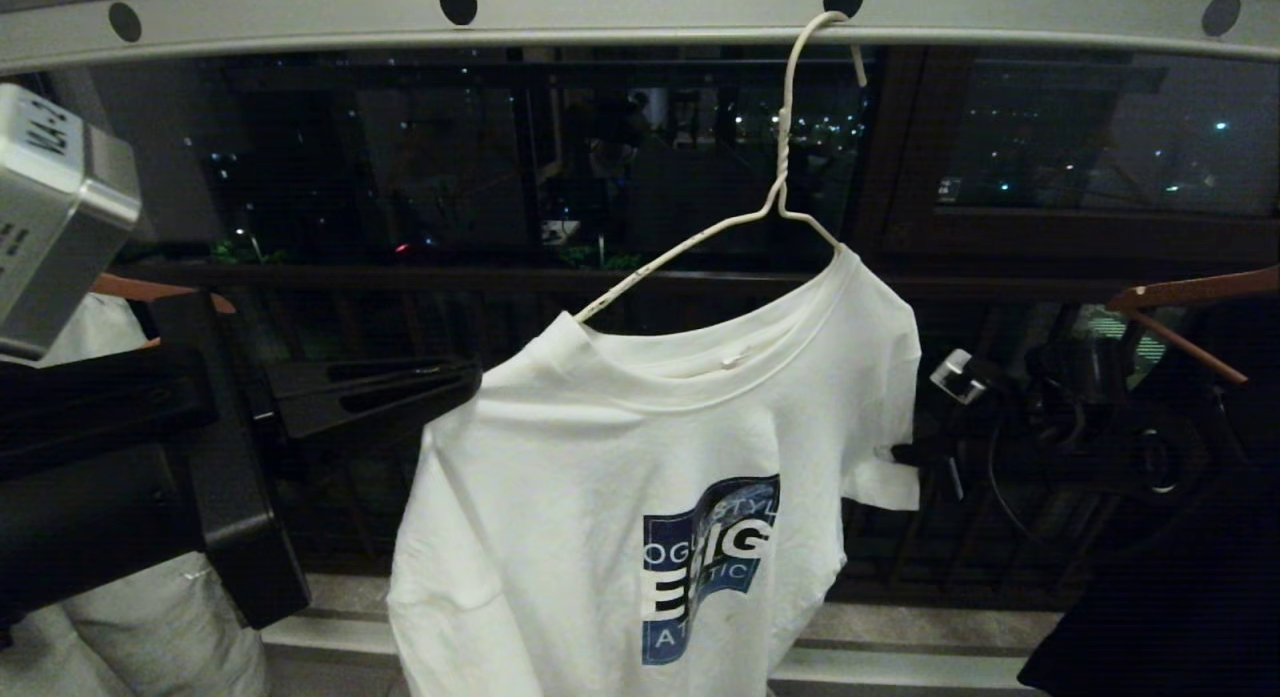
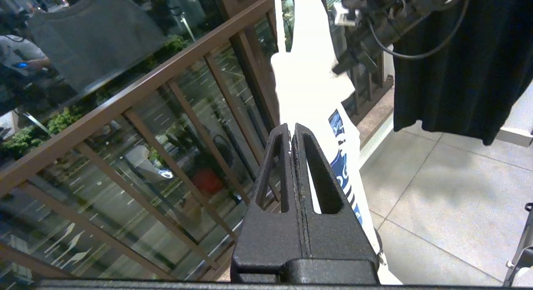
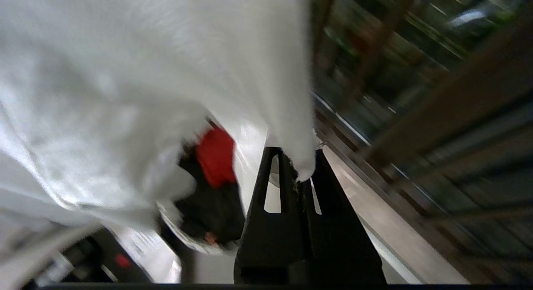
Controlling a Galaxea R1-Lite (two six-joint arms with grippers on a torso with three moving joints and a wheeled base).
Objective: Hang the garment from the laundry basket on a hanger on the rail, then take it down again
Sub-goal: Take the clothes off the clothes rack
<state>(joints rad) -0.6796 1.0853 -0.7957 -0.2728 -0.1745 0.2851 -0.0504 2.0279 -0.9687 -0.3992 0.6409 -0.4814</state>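
One garment, head view: the white T-shirt (image 1: 620, 477) hangs crooked on the hanger (image 1: 775, 202); both shoulders are dressed, and the hanger's arm on my left side goes in at the collar, under the cloth.
Hanger, head view: its hook sits over the rail (image 1: 640, 17), right by one of the rail's black holes.
My left gripper, head view: my left gripper (image 1: 470, 377) lies level just beside the T-shirt's left shoulder, fingers pressed together; I cannot tell whether it touches the cloth.
My right gripper, head view: my right gripper (image 1: 905, 455) is at the T-shirt's right sleeve, at the hem.
Neighbours, head view: brown wooden hangers (image 1: 1190, 292) show to the right of the T-shirt, above a black garment (image 1: 1170, 617).
Left wrist view: my left fingers (image 2: 308, 165) are clenched shut with nothing clearly between them; the T-shirt (image 2: 310, 90) hangs edge-on just beyond their tips, with the window railing (image 2: 137, 94) on one side of it and the black garment (image 2: 462, 61) on the other.
Right wrist view: my right fingers (image 3: 287, 186) are closed, pinching a fold of the T-shirt (image 3: 125, 73) at its edge; the picture is blurred.
Basket, right wrist view: a round pale rim (image 3: 183, 234) shows beyond the hanging T-shirt, with dark and red things inside.
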